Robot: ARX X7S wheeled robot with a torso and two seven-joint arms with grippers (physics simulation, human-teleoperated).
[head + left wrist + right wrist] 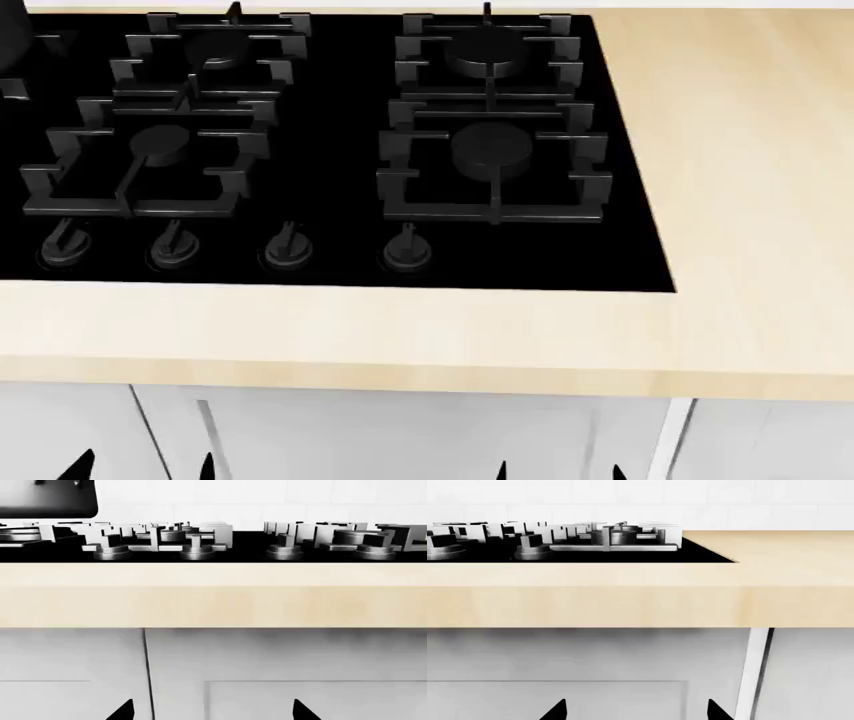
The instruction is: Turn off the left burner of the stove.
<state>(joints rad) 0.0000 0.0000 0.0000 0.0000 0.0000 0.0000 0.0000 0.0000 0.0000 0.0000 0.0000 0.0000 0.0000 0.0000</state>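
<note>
step: approach, no knob (63,245) reached | both hands parted, empty, below worktop (400,335) | next: left hand (212,711) raised to stove (334,200) knobs

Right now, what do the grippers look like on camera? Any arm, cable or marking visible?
Very little shows. Only fingertips enter the frames: matte black pointed wedges. Left gripper shows two such tips in its wrist view, right gripper the same. The head view shows four small black tips along its bottom edge. No arm links, cables or markings are visible.
</note>
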